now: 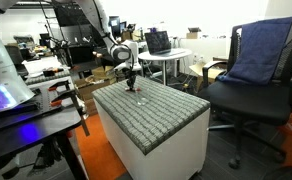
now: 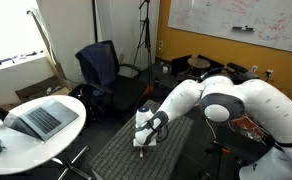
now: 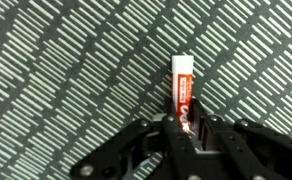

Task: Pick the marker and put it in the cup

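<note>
Gripper: my fingers are standing narrow, closing on the near end of the marker, one on each side. The marker's red body is running away from the fingertips and its whitish end is pointing far from me. I cannot tell whether it is resting on the grey patterned cloth or hanging just clear of it.

Position: in both exterior views my gripper is pointing down over the cloth-covered table, near its far edge in an exterior view.

Container: a small faint shape, probably the cup, is standing on the cloth just beside my gripper, on the near side. It is too small to tell what it is holding. The marker is sitting between my fingers, not in it.

Surroundings: an office chair draped with a blue cloth is standing right of the table. A laptop is lying open on a round white table, well apart.
</note>
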